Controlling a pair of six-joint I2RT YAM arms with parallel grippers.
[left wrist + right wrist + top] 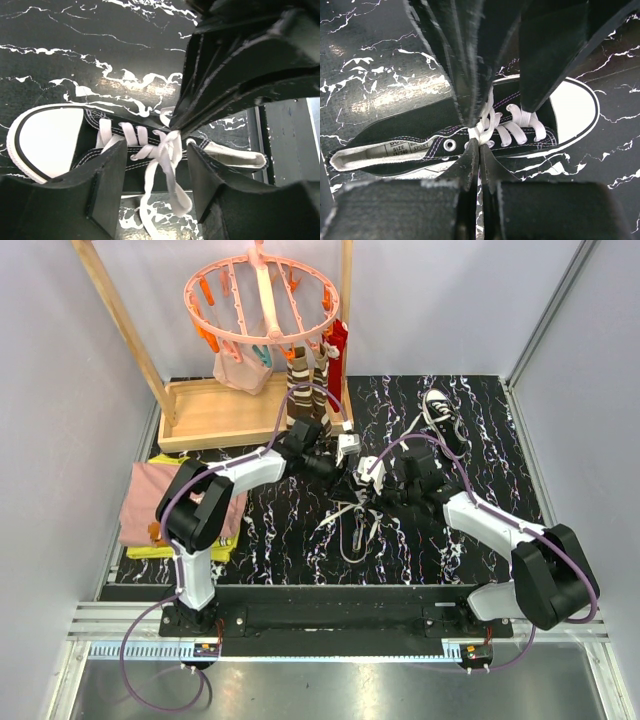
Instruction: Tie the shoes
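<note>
One black shoe (50,140) with a white toe cap stands upright on the black marbled mat, also seen in the right wrist view (420,125). In the top view it is mostly hidden under both grippers, with its white laces (355,525) trailing toward me. My right gripper (479,143) is shut on the white lace at the knot above the eyelets. My left gripper (157,148) is open, its fingers (107,185) either side of a hanging lace loop (172,165) without touching it. The second shoe (440,412) lies at the back right. From above, the left gripper (350,472) and right gripper (368,490) meet at mid-mat.
A wooden rack with a tray base (210,415) stands at the back left, with a pink round peg hanger (265,295), brown striped socks (300,380) and a red sock (335,350). Folded pink cloth (180,500) lies on the left of the mat.
</note>
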